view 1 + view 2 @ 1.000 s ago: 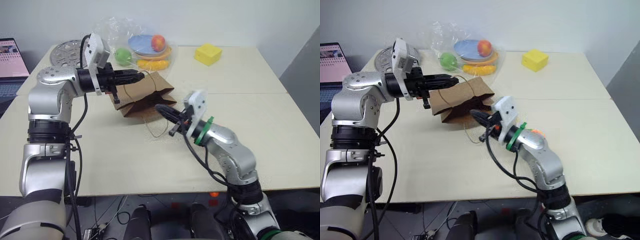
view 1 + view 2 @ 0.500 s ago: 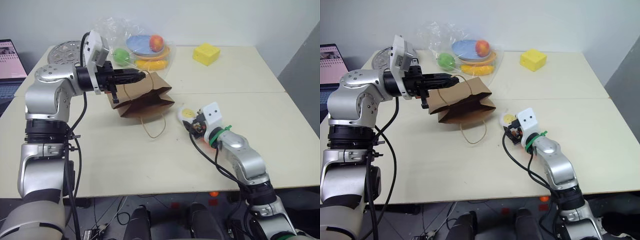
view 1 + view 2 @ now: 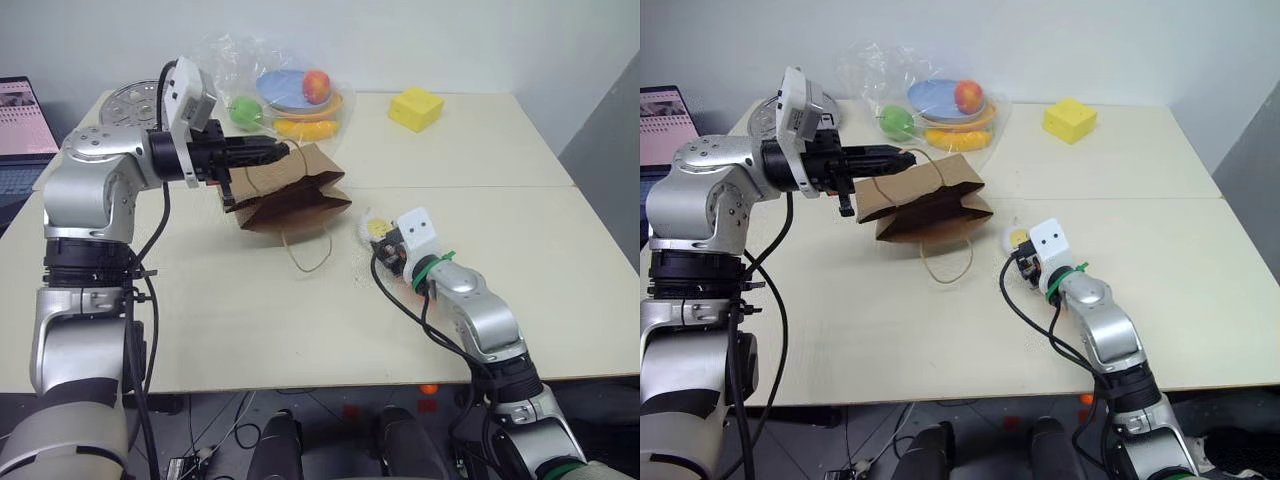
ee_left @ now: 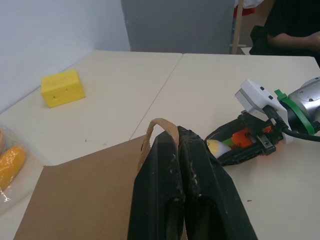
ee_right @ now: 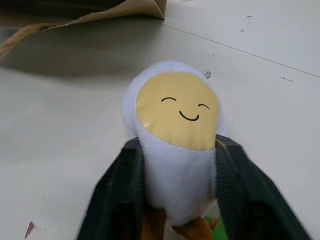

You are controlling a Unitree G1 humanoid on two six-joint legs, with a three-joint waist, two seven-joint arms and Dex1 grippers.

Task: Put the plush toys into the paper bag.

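The brown paper bag (image 3: 290, 190) lies on its side at mid-table, mouth toward me, its upper edge lifted. My left gripper (image 3: 285, 152) is shut on the upper twine handle; the left wrist view has the same gripper (image 4: 180, 137) pinching the handle loop. A white plush egg with a yellow smiling face (image 5: 175, 115) lies on the table just right of the bag. My right gripper (image 3: 385, 240) is shut on it, its black fingers (image 5: 122, 185) pressing both sides of the white body. From the head view the egg (image 3: 374, 228) peeks out past the fingertips.
The bag's lower twine loop (image 3: 310, 255) trails on the table. At the back, a clear plastic bag (image 3: 290, 95) holds plates and toy fruit. A yellow foam cube (image 3: 416, 107) sits back right, a metal disc (image 3: 135, 105) and a laptop (image 3: 25, 115) back left. A person (image 4: 290, 30) sits beyond the table.
My right gripper has left the bag's mouth, dropped to the table on the right, opened wide and closed on the egg toy. The left gripper still holds the bag's handle.
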